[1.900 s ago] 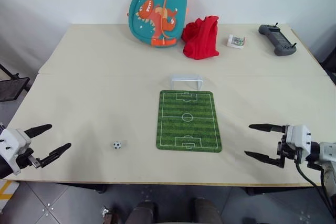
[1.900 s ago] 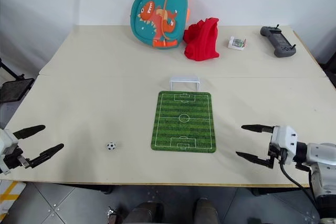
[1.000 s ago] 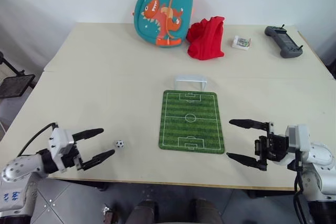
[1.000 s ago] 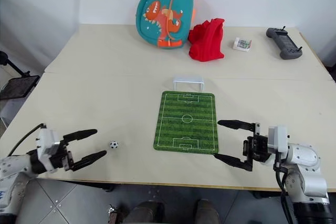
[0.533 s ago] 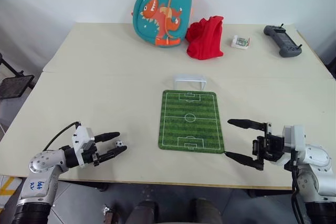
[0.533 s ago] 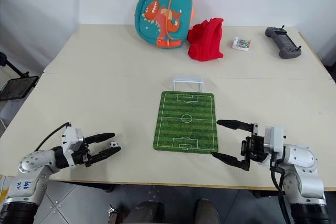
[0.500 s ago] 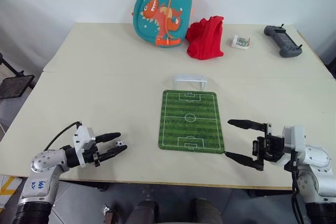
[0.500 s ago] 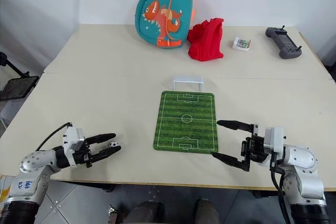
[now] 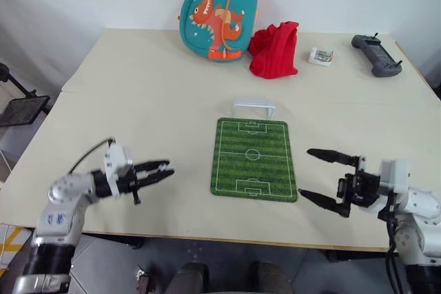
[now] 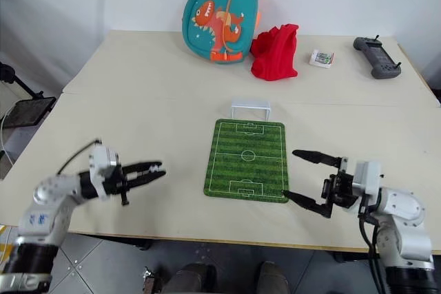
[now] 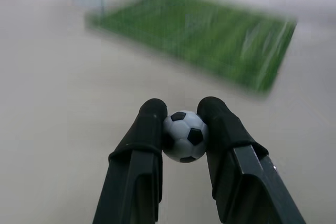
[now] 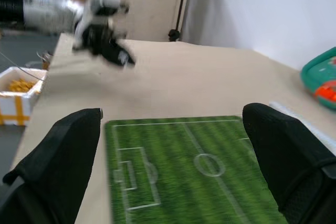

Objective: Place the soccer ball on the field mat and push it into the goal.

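While the left claw (image 9: pixel 165 169) pinches the soccer ball (image 11: pixel 183 135) between its two black fingers (image 11: pixel 145 145), it hangs above the bench (image 9: pixel 151 101), well to the left of the field mat (image 9: pixel 253 159). Just behind the mat's far short edge stands the goal (image 9: pixel 253 107). To the right of the mat, near its front corner, the right claw (image 9: pixel 322 179) is spread wide and holds nothing.

- Teal dino backpack (image 9: pixel 218 16), far edge of table (image 9: pixel 138 87), upright.
- Red cloth (image 9: pixel 274 49) bunched, touching backpack's rt side.
- Small white box (image 9: pixel 320 56) rt of cloth.
- Dark controller (image 9: pixel 376 54) near far-rt corner.
- Black stand (image 9: pixel 17 108) off table's left.
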Robot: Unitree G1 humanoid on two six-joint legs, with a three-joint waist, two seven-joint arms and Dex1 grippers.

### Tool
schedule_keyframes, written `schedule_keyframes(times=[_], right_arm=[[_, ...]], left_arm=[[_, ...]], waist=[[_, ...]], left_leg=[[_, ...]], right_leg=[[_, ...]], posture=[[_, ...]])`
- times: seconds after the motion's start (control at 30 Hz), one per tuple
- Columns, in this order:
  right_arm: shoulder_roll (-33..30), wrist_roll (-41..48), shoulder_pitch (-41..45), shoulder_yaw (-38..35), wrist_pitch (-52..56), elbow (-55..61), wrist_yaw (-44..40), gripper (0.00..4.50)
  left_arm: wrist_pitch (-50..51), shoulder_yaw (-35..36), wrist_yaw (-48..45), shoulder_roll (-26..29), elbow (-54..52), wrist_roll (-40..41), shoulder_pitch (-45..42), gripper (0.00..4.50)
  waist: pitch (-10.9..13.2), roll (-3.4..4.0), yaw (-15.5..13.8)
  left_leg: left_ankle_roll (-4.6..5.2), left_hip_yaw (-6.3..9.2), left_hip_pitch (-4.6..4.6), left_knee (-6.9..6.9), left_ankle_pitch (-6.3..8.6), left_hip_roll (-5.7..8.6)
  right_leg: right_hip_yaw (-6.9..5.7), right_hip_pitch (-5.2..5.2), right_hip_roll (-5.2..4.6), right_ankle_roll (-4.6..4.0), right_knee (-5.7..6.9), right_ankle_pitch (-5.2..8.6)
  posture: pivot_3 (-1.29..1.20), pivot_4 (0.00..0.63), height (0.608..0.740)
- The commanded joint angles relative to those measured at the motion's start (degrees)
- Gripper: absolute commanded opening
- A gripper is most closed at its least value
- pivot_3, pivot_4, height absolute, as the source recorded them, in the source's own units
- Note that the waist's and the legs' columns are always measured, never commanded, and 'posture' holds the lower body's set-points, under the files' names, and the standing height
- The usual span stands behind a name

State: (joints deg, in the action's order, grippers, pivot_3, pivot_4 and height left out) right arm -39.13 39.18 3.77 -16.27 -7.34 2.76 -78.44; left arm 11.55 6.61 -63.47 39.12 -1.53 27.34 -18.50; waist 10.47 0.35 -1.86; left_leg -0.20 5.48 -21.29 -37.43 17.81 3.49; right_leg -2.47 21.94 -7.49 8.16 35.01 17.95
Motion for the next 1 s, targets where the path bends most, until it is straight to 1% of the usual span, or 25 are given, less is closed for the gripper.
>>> schedule_keyframes(times=[0.03,0.07,0.17,0.27,0.37,0.47,0.53,0.6,0.67,0.77,1.0], right_arm=[[-4.4,2.2,-1.6,-3.8,2.4,-0.7,-3.8,4.5],[-5.1,2.1,-1.8,-4.1,2.6,-0.9,-4.5,4.5],[-7.1,1.1,-2.7,-4.6,2.4,-1.3,-6.9,4.5],[-7.5,0.2,-3.5,-4.9,2.3,-0.6,-6.7,4.5],[-7.5,-0.4,-4.0,-5.4,2.0,-0.1,-6.0,4.5],[-7.1,-0.8,-5.0,-6.3,2.6,1.4,-3.8,4.5],[-7.0,-0.8,-5.8,-6.5,3.6,3.4,-2.0,4.5],[-6.9,-0.3,-6.5,-6.5,5.2,6.6,0.3,4.5],[-6.8,-0.2,-7.1,-6.5,6.2,8.6,1.7,4.5],[-6.5,0.0,-7.5,-6.4,7.6,11.0,3.8,4.5],[-6.4,0.3,-7.2,-6.2,9.0,12.4,5.3,4.5]], left_arm=[[7.3,-8.0,-1.8,-0.2,-6.5,0.0,-5.8,0.88],[8.0,-10.5,-2.0,-0.7,-6.7,-1.3,-7.1,0.88],[7.2,-18.6,-0.9,-6.7,-4.2,-5.8,-11.4,0.88],[5.1,-23.4,0.8,-12.4,-0.3,-9.8,-13.4,0.88],[0.0,-27.7,1.3,-15.1,3.8,-15.3,-14.1,0.88],[-4.9,-30.3,2.1,-17.8,8.2,-19.0,-14.6,0.88],[-7.5,-31.3,3.5,-20.0,11.6,-21.2,-15.2,0.88],[-9.0,-30.5,4.3,-21.4,12.8,-21.5,-15.2,0.88],[-9.8,-30.2,3.9,-21.8,13.1,-21.7,-15.1,0.88],[-12.7,-31.2,3.9,-22.0,14.9,-23.9,-15.3,0.88],[-14.0,-30.6,5.0,-24.1,17.5,-25.2,-16.0,0.88]], waist=[[0.0,0.05,0.1],[0.0,0.06,0.3],[0.0,0.05,0.7],[0.0,-0.01,0.7],[0.0,-0.02,0.6],[0.0,-0.01,0.4],[0.0,-0.02,0.2],[0.0,-0.03,0.1],[0.0,-0.04,0.2],[0.0,-0.03,0.2],[0.0,-0.04,0.2]], left_leg=[[0.03,-0.02,0.02,0.02,0.0,0.05],[0.04,-0.04,0.04,0.05,0.0,0.06],[0.08,-0.21,0.1,0.12,-0.02,0.0],[0.11,-0.35,0.09,0.04,-0.04,-0.06],[0.11,-0.39,0.12,-0.06,-0.04,-0.07],[0.11,-0.4,0.11,-0.11,-0.04,-0.05],[0.12,-0.39,0.09,-0.15,-0.04,-0.02],[0.14,-0.37,0.02,-0.22,-0.04,0.01],[0.14,-0.33,0.01,-0.22,-0.04,0.0],[0.14,-0.33,0.01,-0.22,-0.04,0.0],[0.14,-0.33,0.01,-0.25,-0.04,0.03]], right_leg=[[-0.02,-0.05,-0.01,0.02,-0.01,-0.01],[-0.05,-0.08,0.01,0.04,-0.01,-0.02],[-0.16,-0.14,0.1,0.09,-0.02,-0.04],[-0.15,-0.14,0.2,0.09,-0.01,-0.04],[-0.11,-0.14,0.22,0.08,-0.09,-0.04],[-0.07,-0.14,0.21,0.09,-0.1,-0.04],[-0.07,-0.14,0.17,0.1,-0.13,-0.05],[-0.08,-0.15,0.15,0.12,-0.16,-0.06],[-0.09,-0.14,0.14,0.13,-0.16,-0.06],[-0.1,-0.13,0.13,0.13,-0.15,-0.06],[-0.1,-0.14,0.13,0.13,-0.12,-0.07]], posture=[[0.0,0.15,0.74],[0.0,0.15,0.74],[0.0,0.15,0.74],[0.0,0.15,0.74],[0.0,0.15,0.74],[0.0,0.15,0.74],[0.0,0.15,0.74],[0.0,0.15,0.74],[0.0,0.15,0.74],[0.0,0.15,0.74],[0.0,0.15,0.74]])
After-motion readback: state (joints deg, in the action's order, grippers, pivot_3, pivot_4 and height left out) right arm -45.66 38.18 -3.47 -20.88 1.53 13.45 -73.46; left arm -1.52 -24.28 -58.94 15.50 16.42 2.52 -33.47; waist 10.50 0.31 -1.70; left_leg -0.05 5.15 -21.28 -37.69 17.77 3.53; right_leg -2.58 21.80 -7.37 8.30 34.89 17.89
